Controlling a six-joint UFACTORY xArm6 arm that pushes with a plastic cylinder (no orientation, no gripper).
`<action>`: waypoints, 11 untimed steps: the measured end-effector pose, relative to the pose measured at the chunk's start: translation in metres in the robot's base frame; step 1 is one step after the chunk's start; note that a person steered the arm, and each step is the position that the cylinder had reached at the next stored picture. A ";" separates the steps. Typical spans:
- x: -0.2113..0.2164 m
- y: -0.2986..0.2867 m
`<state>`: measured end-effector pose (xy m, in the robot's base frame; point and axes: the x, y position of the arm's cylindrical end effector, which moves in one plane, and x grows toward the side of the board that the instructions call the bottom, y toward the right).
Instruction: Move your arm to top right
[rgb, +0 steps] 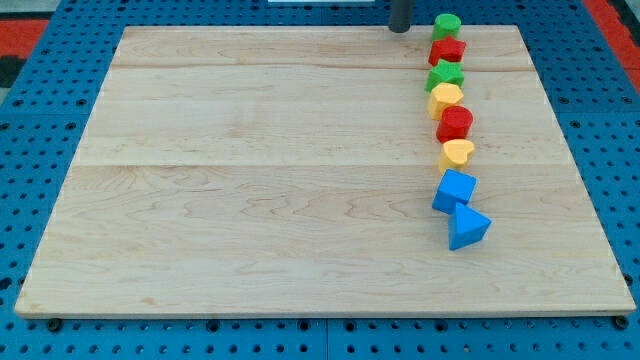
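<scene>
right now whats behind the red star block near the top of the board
A green cylinder sits just above the red star block, touching it. Its lower edge is hidden. My tip is to their left.

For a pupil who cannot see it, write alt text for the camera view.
My tip sits at the top edge of a wooden board, just left of a column of eight blocks on the view's right. From top down: green cylinder, red block, green block, yellow block, red cylinder, yellow block, blue cube, blue wedge.
</scene>
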<state>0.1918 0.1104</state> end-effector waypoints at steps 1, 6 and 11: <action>0.009 -0.011; 0.425 -0.068; 0.220 0.168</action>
